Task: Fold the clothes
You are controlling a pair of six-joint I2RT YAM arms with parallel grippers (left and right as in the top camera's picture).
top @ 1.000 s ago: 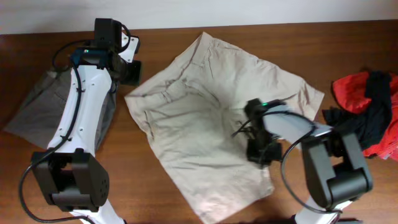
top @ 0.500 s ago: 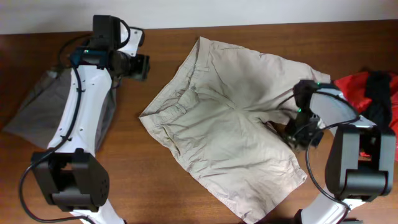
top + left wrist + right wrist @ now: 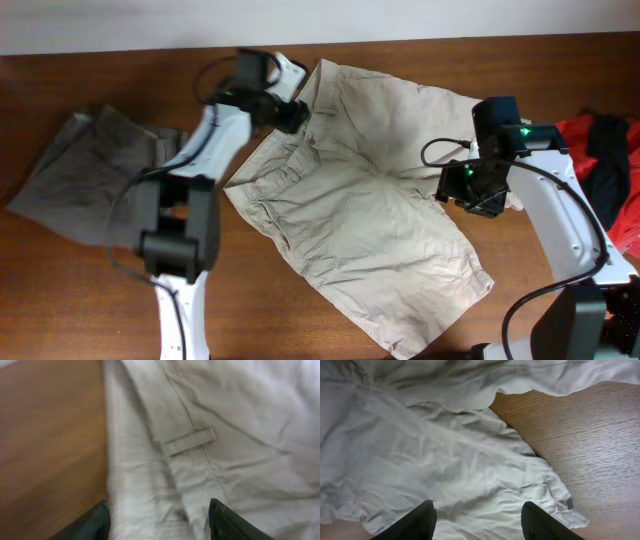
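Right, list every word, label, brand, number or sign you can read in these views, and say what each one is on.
None: no readable text in any view.
The beige shorts show plain cloth and a blank belt loop, with no tag in sight.
The grey garment, red garment and black garment show no print.
The left arm and right arm show no legible marking.

— How are the beige shorts [image 3: 360, 215] laid?
— Spread open, wrinkled, mid-table; the waistband [image 3: 140, 460] is turned leftward.
— The rest?
— A grey pair [image 3: 85, 185] is crumpled left; red and black garments [image 3: 600, 150] are heaped right.
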